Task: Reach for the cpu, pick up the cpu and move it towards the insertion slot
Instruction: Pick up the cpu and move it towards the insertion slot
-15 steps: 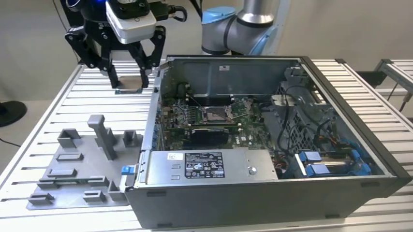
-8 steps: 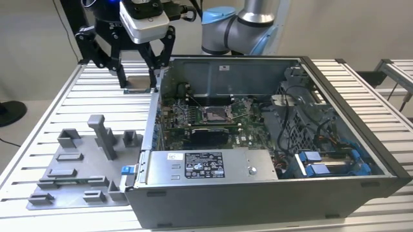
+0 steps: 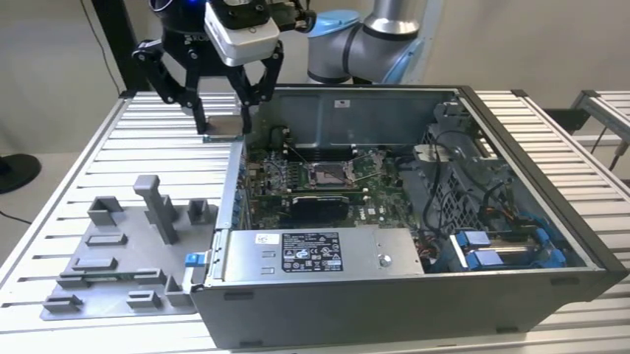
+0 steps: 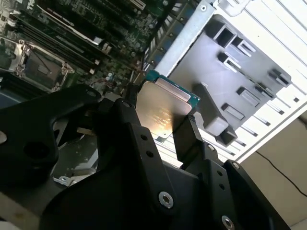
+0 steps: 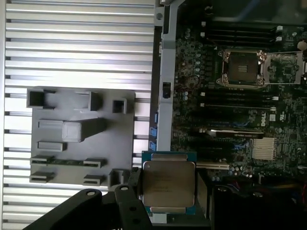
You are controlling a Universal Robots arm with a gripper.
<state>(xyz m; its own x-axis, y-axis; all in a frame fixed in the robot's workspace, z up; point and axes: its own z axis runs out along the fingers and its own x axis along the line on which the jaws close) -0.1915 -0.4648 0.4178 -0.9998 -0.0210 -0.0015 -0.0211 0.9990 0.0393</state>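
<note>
while the black jaws grip the cpu [image 5: 168, 184] by its edges, its matte silvery lid catches light above the ribbed aluminium tabletop [image 3: 147, 155], just outside the open case wall; the insertion slot [image 5: 241, 68], a shiny-framed dark square, sits well apart on green board.

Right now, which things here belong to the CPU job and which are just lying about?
Part of the job:
- small square silvery-topped cpu, clamped in the black gripper, lifted off the table
- square metal-framed insertion slot on the green board, empty

Just lying about:
- grey plastic tray with upright blocks
- silver labelled box in the case
- ribbed metal table
</note>
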